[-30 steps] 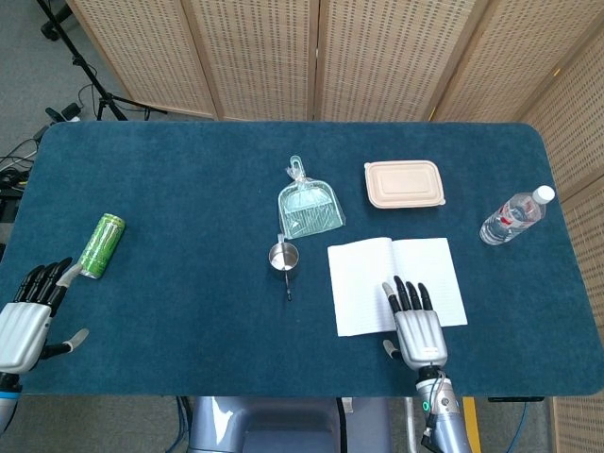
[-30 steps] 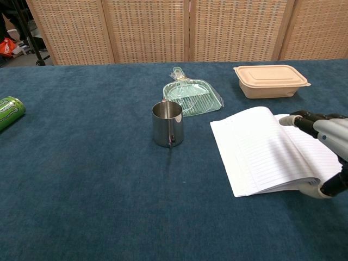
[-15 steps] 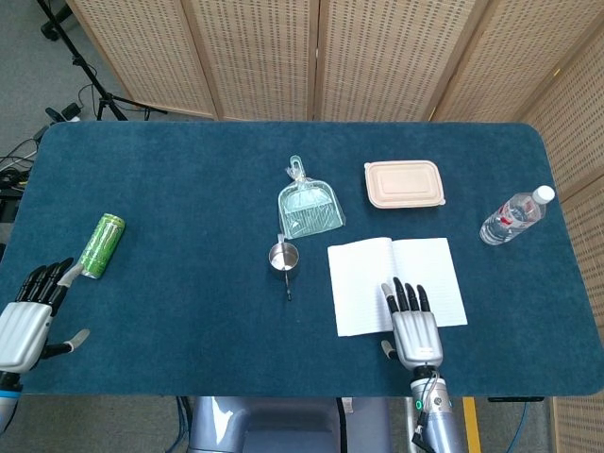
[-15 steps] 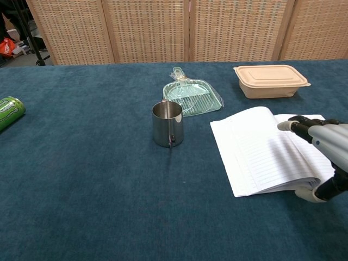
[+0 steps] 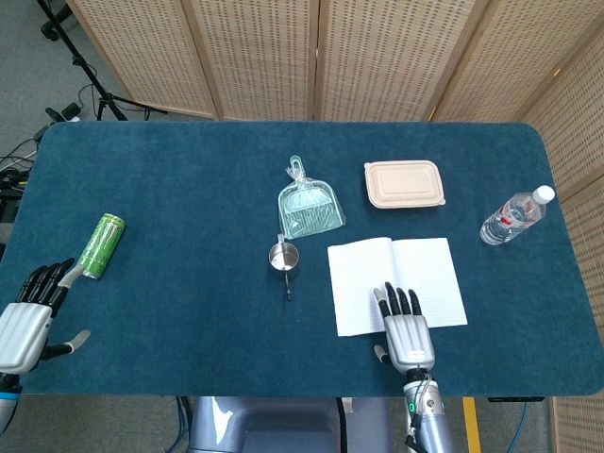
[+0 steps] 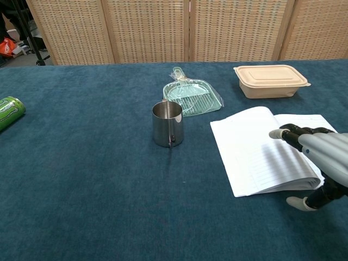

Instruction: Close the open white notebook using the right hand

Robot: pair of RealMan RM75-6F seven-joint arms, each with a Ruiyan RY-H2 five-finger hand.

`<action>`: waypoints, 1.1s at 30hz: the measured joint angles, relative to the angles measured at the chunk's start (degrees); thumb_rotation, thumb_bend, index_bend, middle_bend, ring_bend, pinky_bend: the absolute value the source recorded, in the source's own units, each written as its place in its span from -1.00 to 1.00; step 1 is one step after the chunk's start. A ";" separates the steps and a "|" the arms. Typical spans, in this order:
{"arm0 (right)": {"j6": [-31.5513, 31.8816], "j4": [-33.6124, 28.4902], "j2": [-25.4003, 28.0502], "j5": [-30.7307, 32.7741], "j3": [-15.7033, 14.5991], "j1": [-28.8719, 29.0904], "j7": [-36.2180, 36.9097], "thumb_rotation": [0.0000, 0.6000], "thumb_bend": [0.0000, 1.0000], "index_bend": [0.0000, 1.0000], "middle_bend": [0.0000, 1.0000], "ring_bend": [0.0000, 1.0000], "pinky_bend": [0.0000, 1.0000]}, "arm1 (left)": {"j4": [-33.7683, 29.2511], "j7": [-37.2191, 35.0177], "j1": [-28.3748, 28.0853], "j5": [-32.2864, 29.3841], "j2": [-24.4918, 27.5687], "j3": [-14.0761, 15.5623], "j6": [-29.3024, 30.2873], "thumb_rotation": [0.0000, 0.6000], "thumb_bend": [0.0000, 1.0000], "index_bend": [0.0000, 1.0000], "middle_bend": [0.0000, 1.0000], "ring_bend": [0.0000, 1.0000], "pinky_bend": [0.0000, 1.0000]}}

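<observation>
Two hands show at the near edge of the blue desk [image 5: 189, 170], one at each end of the scene. At far left the left hand [image 5: 26, 321] hovers palm down by the desk's near left corner, fingers stretched forward and slightly apart, thumb out to the side, holding nothing. Just beyond its fingertips a green can [image 5: 101, 245] lies on its side, close to them; whether it touches cannot be told.

Toward the middle, a small steel cup [image 6: 167, 124] stands upright, and behind it a pale green dustpan [image 6: 191, 95] in clear wrapping lies flat. Right of the dustpan sits a beige lidded container [image 5: 404, 184].

The white notebook [image 5: 363, 274] lies open and flat in front of the container, just right of the cup, its lined pages facing up. The right hand [image 5: 406, 330] reaches in from the near edge, palm down and flat, dark fingers [image 6: 291, 133] extended side by side over the lower middle of the pages near the spine. Its thumb points down beside the notebook's near edge. It grips nothing. Whether the fingers press on the paper or float just above cannot be told.

At far right a clear water bottle [image 5: 514, 217] stands upright.
</observation>
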 measured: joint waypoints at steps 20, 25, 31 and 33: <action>-2.19 5.51 -3.17 1.77 0.46 2.87 1.80 1.00 -0.48 -1.00 -1.00 -1.00 -1.00 | 0.15 0.07 -0.10 -0.07 -0.13 0.05 -0.14 1.00 -0.62 -1.00 -1.00 -1.00 -1.00; -2.51 6.89 -3.64 1.72 1.04 3.55 2.36 1.00 -0.48 -1.00 -1.00 -1.00 -1.00 | 0.14 0.18 -0.13 0.02 -0.20 0.11 -0.17 1.00 -0.62 -1.00 -1.00 -1.00 -1.00; -2.83 7.92 -3.79 2.40 1.66 4.32 2.62 1.00 -0.48 -1.00 -1.00 -1.00 -1.00 | 0.06 0.39 -0.14 0.36 -0.29 0.32 -0.22 1.00 -0.62 -1.00 -1.00 -1.00 -1.00; -2.89 8.13 -3.78 2.70 1.79 4.45 2.68 1.00 -0.48 -1.00 -1.00 -1.00 -1.00 | 0.04 0.41 -0.13 0.45 -0.29 0.36 -0.17 1.00 -0.62 -1.00 -1.00 -1.00 -1.00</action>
